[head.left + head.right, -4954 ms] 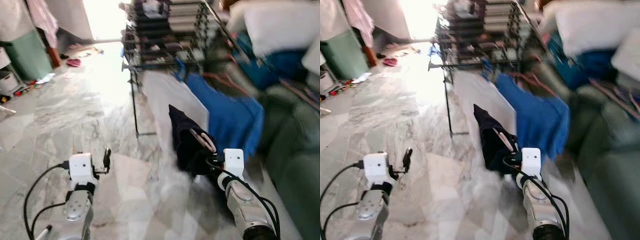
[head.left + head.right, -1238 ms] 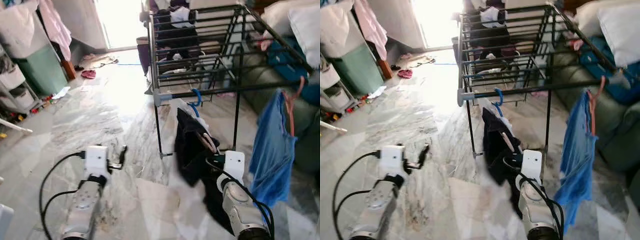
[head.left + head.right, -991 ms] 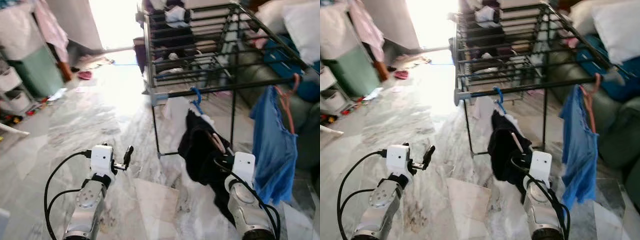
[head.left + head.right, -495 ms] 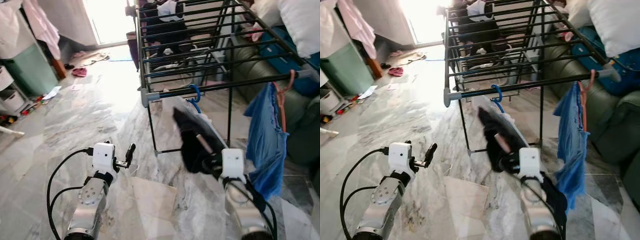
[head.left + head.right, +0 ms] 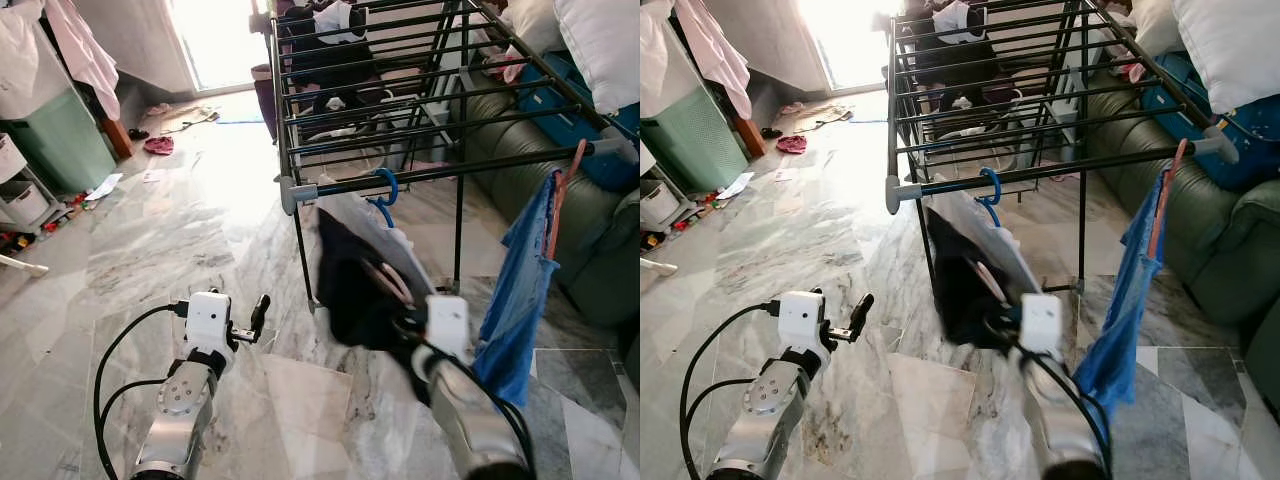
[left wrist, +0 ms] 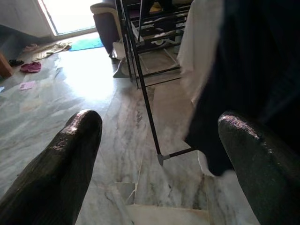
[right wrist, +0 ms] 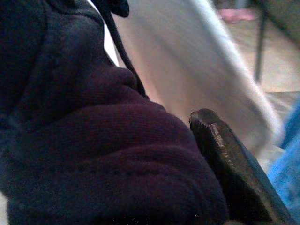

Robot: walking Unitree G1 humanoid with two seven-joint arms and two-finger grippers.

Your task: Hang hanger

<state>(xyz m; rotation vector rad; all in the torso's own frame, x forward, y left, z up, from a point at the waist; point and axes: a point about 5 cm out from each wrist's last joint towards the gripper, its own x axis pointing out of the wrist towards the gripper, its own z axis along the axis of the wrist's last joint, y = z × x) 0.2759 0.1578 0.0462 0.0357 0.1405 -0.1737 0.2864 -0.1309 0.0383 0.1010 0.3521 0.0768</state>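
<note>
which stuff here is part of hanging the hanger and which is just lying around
Part of the job:
- right hand
- dark garment on its hanger
- drying rack

Just lying about:
- blue shirt on the rack's end
- green bin
- pink slipper
- white pillow
- left hand, idle

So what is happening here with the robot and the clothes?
The robot stands on the marble floor in front of a black drying rack. Its right gripper holds a dark garment on a hanger just below the rack's front bar, beside a blue hanger hook on that bar. The garment is not yet hung. A blue shirt hangs from the right end. The left gripper is open and idle.
</note>
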